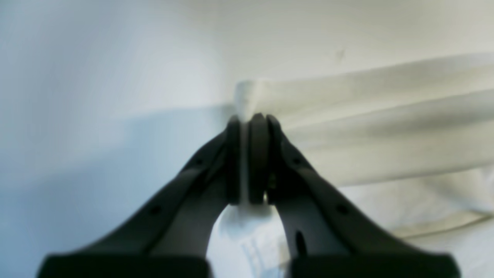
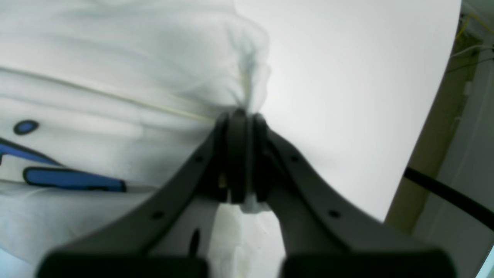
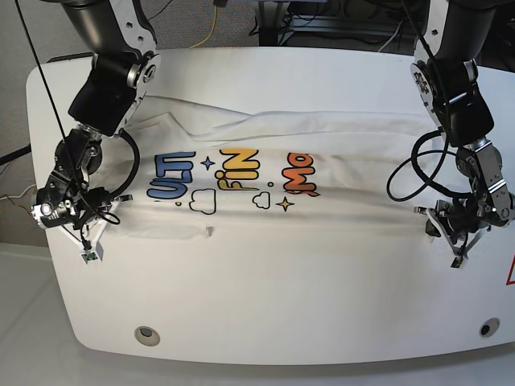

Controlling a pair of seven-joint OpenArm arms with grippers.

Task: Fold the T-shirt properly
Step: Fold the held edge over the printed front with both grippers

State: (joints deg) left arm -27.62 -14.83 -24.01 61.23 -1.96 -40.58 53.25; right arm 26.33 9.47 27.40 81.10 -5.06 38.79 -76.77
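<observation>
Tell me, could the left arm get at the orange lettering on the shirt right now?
Probably not as things stand. The left gripper is shut on the T-shirt at its edge, away from the orange lettering. Nothing lies over the print, but the gripper would have to let go first.

White table [image 3: 265, 322] with rounded corners; two round holes in it, one near the front left corner [image 3: 146, 334], one near the front right corner [image 3: 484, 327]. Cables [image 3: 211, 24] lie behind the table's far edge.
</observation>
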